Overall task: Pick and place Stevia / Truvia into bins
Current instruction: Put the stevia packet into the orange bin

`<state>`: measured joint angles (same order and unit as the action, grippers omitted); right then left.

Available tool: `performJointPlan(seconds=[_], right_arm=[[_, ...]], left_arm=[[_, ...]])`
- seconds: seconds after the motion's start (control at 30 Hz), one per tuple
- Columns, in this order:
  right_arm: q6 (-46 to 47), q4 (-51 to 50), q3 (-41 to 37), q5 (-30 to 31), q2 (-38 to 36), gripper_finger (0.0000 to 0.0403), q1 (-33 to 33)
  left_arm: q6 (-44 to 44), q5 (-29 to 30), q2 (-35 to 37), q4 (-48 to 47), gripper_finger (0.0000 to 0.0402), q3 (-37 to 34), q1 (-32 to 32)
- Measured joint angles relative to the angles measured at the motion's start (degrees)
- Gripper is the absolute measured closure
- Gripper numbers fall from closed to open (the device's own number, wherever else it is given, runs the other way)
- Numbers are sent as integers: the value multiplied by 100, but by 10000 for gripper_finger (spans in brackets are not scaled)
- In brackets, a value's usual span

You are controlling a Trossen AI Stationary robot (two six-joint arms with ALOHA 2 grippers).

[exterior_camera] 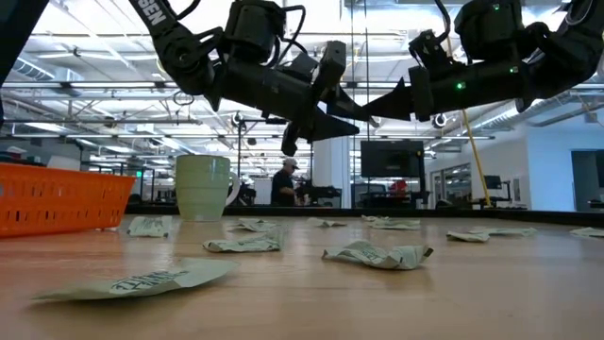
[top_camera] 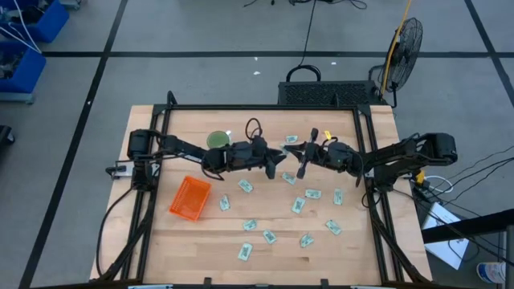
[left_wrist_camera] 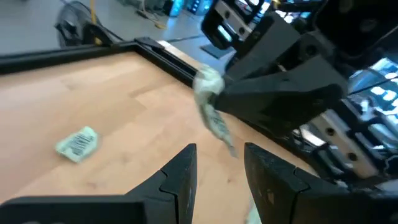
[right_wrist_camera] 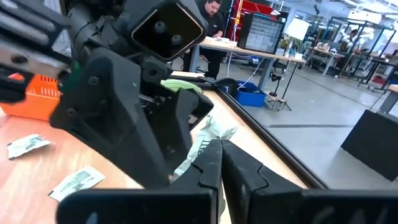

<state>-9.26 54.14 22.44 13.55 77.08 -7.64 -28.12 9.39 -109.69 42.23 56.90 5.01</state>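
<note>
Pinched in the closed right end effector (right_wrist_camera: 219,163), one Stevia packet (right_wrist_camera: 208,140) faces the empty, parted left end effector (left_wrist_camera: 217,163) mid-table.

White letters "SEN" show on the dark left robot arm (exterior_camera: 160,24) above the pale green round cup (exterior_camera: 203,187); the packets' green print is unreadable.
</note>
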Motion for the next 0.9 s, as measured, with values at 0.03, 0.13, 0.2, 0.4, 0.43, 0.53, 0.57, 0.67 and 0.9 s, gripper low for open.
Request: performJointPlan(seconds=[0.03,0.13,0.2,0.4,0.43,0.53,0.57,0.67,0.9], right_arm=[[36,1,0,-1,0,399,0],[92,1,0,-3,0,399,0],[103,1,0,-7,0,399,0],[105,17,0,-10,-2,399,0],[105,37,0,-10,-2,399,0],[107,47,0,-14,-4,399,0],[107,47,0,-15,-4,399,0],[108,47,0,-14,-4,399,0],[283,2,-4,-16,-4,379,0]], left_arm=[[46,13,0,50,263,0,7],[124,2,2,233,263,0,10],[177,19,2,245,264,0,20],[365,15,2,252,269,0,82],[382,15,2,250,274,0,93],[432,-41,2,252,303,0,146],[439,-86,2,252,315,0,159],[443,-218,2,251,353,0,201],[448,-334,2,250,387,0,211]])
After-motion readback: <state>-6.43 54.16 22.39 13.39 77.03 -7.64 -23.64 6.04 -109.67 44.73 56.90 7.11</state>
